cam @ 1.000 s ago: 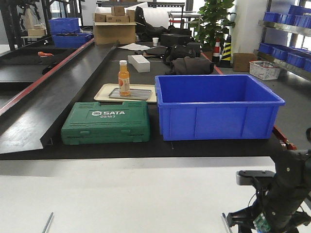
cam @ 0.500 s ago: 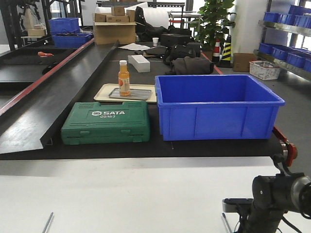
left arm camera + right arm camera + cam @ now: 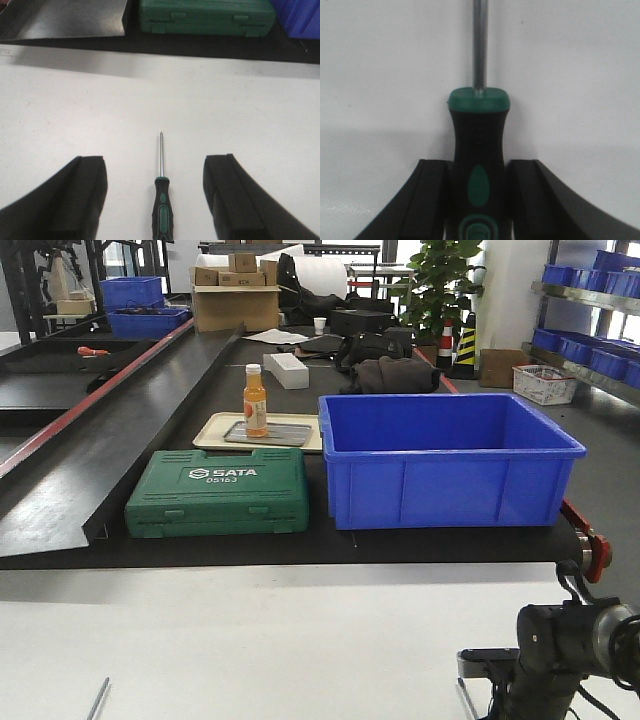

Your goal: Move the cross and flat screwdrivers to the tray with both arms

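The right claw (image 3: pixel 479 172) is clamped on the black-and-green handle of a slim steel-shafted screwdriver (image 3: pixel 478 140), with the white tabletop (image 3: pixel 380 75) beneath. The left claw (image 3: pixel 155 167) gapes wide, and a second black-and-green screwdriver (image 3: pixel 162 205) lies untouched between its jaws, shaft pointing away. Well beyond, behind the green plastic tool case (image 3: pixel 217 505), the shallow grey metal tray (image 3: pixel 296 432) sits on a cream tray (image 3: pixel 210 430), with an orange bottle (image 3: pixel 256 400) standing on it.

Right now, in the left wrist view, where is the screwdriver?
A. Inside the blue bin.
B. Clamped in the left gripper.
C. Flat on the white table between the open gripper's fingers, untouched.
C: the screwdriver lies on the white table, in the gap of the open left gripper, and neither finger touches it.
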Motion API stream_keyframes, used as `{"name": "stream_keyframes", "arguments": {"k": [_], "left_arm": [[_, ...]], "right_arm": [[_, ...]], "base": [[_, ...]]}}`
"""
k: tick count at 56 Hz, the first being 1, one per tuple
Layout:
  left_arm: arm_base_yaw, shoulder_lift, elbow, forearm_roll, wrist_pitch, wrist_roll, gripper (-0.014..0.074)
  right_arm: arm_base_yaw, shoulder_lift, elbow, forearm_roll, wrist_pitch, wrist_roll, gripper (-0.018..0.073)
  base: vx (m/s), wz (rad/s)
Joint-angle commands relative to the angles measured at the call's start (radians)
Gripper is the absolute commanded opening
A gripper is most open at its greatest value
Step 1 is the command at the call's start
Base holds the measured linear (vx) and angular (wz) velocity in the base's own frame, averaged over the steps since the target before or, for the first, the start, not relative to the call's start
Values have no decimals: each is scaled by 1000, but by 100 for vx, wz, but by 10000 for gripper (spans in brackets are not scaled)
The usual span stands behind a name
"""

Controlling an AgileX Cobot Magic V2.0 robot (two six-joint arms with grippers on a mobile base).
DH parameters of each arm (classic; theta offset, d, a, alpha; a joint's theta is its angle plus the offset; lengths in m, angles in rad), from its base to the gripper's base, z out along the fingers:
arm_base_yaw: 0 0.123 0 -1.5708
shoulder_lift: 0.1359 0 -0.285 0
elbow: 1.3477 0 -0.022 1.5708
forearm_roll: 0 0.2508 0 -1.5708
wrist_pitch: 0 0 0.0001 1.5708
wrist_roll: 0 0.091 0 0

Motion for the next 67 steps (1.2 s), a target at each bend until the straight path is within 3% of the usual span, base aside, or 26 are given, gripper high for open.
{"name": "stream_keyframes", "arguments": {"k": [1,11,23,37,67], "left_arm": [[-1,38,-107,-6,31,16,542],[-1,195,-301,-6,220,30,542],[-1,454,-439,-35,312,30,542],[-1,723,-474,-117,294,30,542],[-26,991,-474,-148,255,56,512]], "right_arm": [[0,-20,-10,21,-30,-17,-12],[0,-20,-10,24,-30,-17,-12],[0,-20,-10,24,-29,-17,-11],[0,-20,-10,24,-24,-17,-11],[0,-20,-10,44,-24,-17,-11]], "base": [[0,0],[0,0],[0,0],[0,0],[0,0]]}}
